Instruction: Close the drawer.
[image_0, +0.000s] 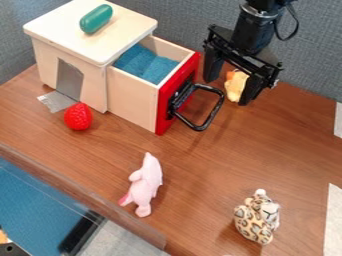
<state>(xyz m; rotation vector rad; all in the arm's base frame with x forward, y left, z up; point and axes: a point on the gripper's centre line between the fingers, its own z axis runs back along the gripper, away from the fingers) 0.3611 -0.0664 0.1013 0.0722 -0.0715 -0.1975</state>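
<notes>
The drawer (179, 95) is pulled out of the right side of the pale wooden box (73, 42). It has a red front with a black loop handle (202, 125), and blue cloth (148, 64) lies inside. My black gripper (229, 90) hangs at the upper right, just beyond the drawer front and not touching it. Its two fingers are spread apart, open, and a small yellow toy (236, 86) on the table shows between them.
On the box top lies a green capsule (96, 19). A red strawberry (78, 117) sits by the box's front. Nearer are a pink plush toy (145, 185) and a spotted toy cat (257, 217). A grey wall panel (310, 55) stands behind.
</notes>
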